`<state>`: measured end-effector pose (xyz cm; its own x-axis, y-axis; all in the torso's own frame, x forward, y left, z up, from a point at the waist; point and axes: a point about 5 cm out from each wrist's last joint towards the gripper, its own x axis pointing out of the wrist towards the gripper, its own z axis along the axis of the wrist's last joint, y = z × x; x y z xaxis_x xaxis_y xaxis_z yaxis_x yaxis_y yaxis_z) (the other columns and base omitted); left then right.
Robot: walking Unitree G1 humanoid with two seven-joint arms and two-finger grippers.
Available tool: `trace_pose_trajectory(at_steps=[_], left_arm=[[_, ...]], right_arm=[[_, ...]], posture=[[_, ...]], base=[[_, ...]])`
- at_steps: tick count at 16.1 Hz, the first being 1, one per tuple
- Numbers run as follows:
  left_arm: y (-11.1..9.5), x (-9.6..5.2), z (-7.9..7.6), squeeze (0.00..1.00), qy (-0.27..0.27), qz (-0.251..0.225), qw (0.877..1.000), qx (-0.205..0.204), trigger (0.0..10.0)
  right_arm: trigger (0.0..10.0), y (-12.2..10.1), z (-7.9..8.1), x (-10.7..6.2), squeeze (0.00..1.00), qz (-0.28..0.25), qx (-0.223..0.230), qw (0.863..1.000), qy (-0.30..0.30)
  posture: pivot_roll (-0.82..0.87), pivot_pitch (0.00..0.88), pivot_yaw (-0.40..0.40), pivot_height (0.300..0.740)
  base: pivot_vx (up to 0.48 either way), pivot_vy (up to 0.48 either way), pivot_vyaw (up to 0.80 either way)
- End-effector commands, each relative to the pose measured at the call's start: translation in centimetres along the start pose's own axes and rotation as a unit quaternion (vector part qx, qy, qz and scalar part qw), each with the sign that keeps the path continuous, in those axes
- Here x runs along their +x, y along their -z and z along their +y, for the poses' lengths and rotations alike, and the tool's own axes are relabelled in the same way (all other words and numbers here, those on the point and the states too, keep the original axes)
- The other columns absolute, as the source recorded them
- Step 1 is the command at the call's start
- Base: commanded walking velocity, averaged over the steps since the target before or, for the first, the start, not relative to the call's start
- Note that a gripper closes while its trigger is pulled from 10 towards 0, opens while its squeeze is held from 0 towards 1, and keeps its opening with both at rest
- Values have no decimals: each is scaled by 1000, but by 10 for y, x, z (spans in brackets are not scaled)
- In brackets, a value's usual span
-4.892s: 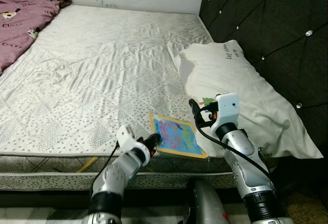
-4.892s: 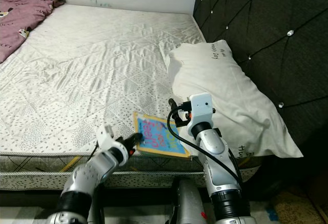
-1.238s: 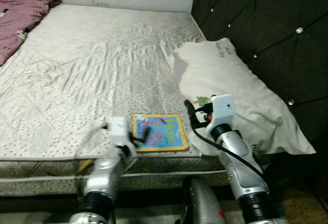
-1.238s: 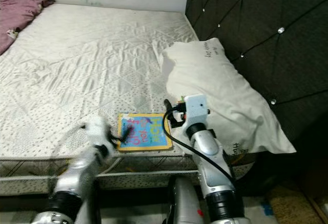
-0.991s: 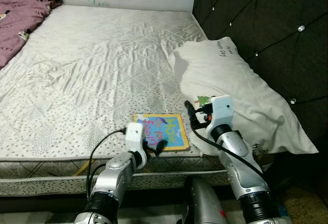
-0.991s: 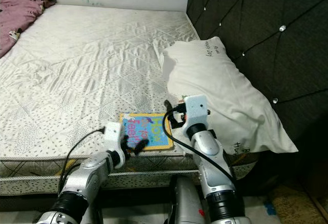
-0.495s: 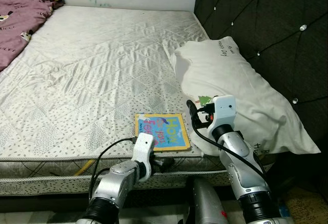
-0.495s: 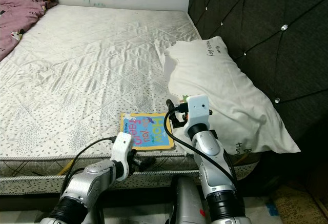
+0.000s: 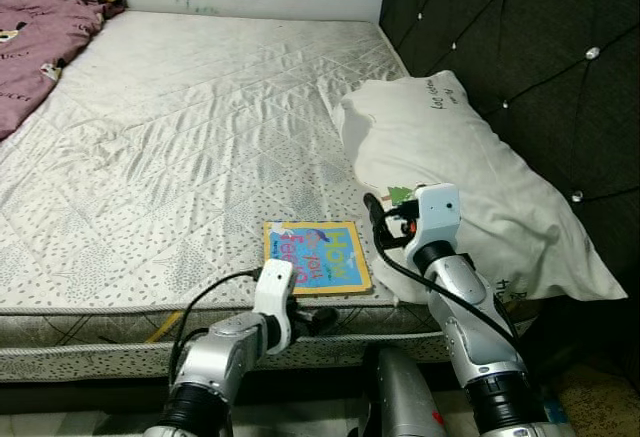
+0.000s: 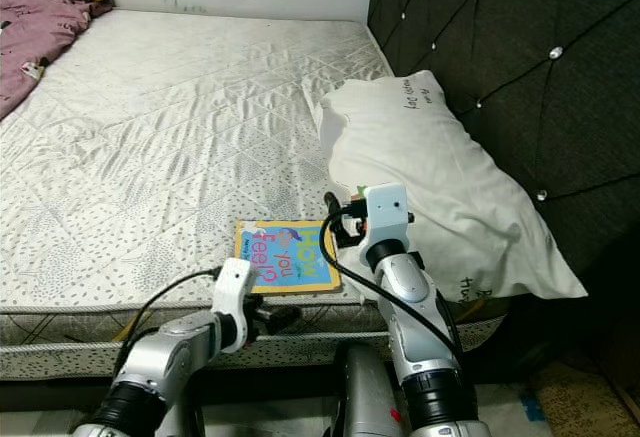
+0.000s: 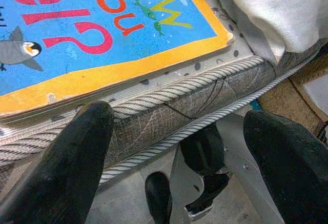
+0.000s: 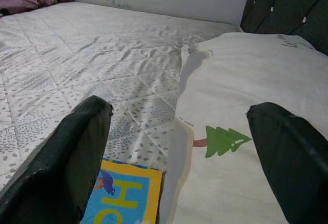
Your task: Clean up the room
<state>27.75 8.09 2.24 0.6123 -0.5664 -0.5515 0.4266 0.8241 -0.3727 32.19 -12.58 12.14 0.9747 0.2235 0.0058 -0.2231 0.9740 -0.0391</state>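
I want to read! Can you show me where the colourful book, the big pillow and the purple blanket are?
colourful book (image 9: 315,255), left eye view, middle of its blue cover.
big pillow (image 9: 455,162), left eye view, middle of its white top.
purple blanket (image 9: 30,32), left eye view, its folds at the bed's far corner.

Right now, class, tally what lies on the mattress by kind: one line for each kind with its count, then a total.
Picture book: 1
Pillow: 1
Purple bedding heap: 1
Total: 3
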Motion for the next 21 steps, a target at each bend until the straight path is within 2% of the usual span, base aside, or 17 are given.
trace_pose_trajectory(at_steps=[1,4,9,13,17,21], left_arm=[[-4,2,0,1000,-4,-3,1000,-3,10000],[-6,2,6,1000,-14,-4,1000,-14,10000],[-5,5,5,1000,-8,18,1000,-11,10000],[-9,6,17,1000,-25,24,999,-21,10000],[-9,6,21,1000,-29,19,998,-43,10000],[-11,4,28,1000,-37,14,998,-44,10000]], right_arm=[[10000,-1,-4,1,0,-1,-3,1000,6],[10000,-1,-5,1,0,-1,-4,1000,7],[10000,-2,-5,2,0,-3,-5,1000,7],[10000,-2,-7,1,0,-3,-6,1000,10],[10000,-1,-6,0,0,-2,-6,1000,10],[10000,-1,-6,1,0,-1,-7,1000,10]], posture=[[-41,0,-51,538],[-42,0,-53,538],[-48,0,-52,538],[-51,0,-50,538],[-55,0,-50,538],[-55,0,-50,538]], base=[[0,0,0],[0,0,0],[0,0,0],[0,0,0],[0,0,0],[0,0,0]])
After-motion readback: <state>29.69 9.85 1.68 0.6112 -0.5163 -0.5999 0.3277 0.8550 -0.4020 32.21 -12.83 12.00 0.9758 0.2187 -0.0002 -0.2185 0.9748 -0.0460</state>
